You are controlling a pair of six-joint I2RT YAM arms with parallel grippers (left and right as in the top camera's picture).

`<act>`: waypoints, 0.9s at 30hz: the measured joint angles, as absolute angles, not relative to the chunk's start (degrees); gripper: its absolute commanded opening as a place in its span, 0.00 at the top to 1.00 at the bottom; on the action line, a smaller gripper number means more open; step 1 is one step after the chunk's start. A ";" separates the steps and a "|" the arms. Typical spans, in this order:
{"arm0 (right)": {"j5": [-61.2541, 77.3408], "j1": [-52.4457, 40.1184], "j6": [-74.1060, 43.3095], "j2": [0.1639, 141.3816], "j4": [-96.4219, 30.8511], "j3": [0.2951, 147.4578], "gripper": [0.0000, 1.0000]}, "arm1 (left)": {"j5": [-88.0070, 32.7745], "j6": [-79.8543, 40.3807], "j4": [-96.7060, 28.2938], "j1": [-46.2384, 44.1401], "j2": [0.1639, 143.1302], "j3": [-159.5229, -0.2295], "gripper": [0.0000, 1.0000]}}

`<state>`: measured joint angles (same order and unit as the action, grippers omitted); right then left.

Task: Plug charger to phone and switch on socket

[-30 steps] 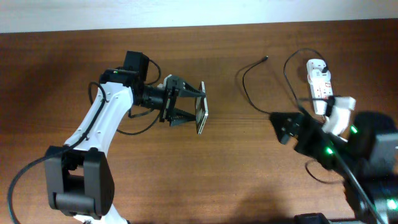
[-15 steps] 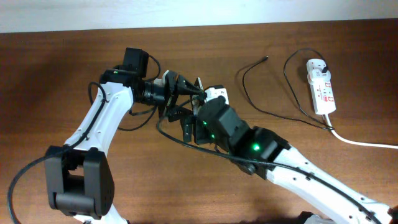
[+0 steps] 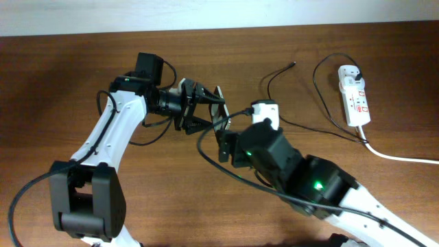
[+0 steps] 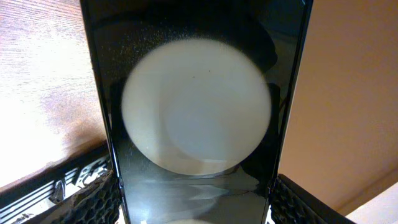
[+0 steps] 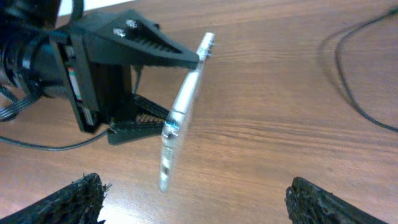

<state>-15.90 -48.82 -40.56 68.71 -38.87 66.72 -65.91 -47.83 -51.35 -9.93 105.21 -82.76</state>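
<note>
My left gripper (image 3: 208, 113) is shut on the black phone (image 3: 220, 115) and holds it on edge above the table's middle. In the left wrist view the phone (image 4: 196, 112) fills the frame between my fingers (image 4: 196, 208), with a white circle on it. My right gripper (image 3: 225, 143) is open and empty just in front of the phone; in the right wrist view its fingers (image 5: 199, 208) straddle the phone's edge (image 5: 181, 115) from a short distance. The charger's thin black cable (image 3: 269, 92) lies at the back right, its tip (image 3: 293, 65) loose on the table. The white socket strip (image 3: 356, 98) lies far right.
The charger's plug end reaches the socket's far end (image 3: 358, 71). The thick white cord (image 3: 401, 156) runs off to the right. A loop of the cable shows in the right wrist view (image 5: 348, 81). My right arm (image 3: 302, 175) spans the front middle of the wooden table (image 3: 82, 75).
My right arm has swung from the far right to the middle, bringing its open gripper up to the phone. My left gripper still holds the phone in nearly the same place.
</note>
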 measured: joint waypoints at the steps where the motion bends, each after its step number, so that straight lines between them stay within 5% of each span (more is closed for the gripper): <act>1: -15.40 -48.80 -40.69 71.05 -37.82 66.72 0.14 | -65.91 -48.58 -51.33 -9.93 105.21 -82.76 0.59; 7: -15.14 -48.80 -40.77 77.62 -30.30 66.70 0.36 | -65.91 -50.24 -51.35 -9.93 105.21 -82.76 0.59; 10: -15.16 -48.82 -40.58 78.89 -28.38 66.70 0.55 | -65.91 -50.41 -51.35 -9.93 105.21 -82.76 0.59; 22: -17.98 -48.80 -40.75 82.37 -25.19 66.70 0.66 | -65.91 -50.41 -51.33 -9.93 105.21 -82.76 0.59; 27: -17.26 -46.54 -40.77 83.31 -24.18 66.70 0.83 | -65.69 -50.39 -51.33 -9.93 105.21 -82.76 0.59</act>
<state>-17.26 -46.54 -40.77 83.31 -24.18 66.70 -65.69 -50.39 -51.33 -9.93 105.21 -82.76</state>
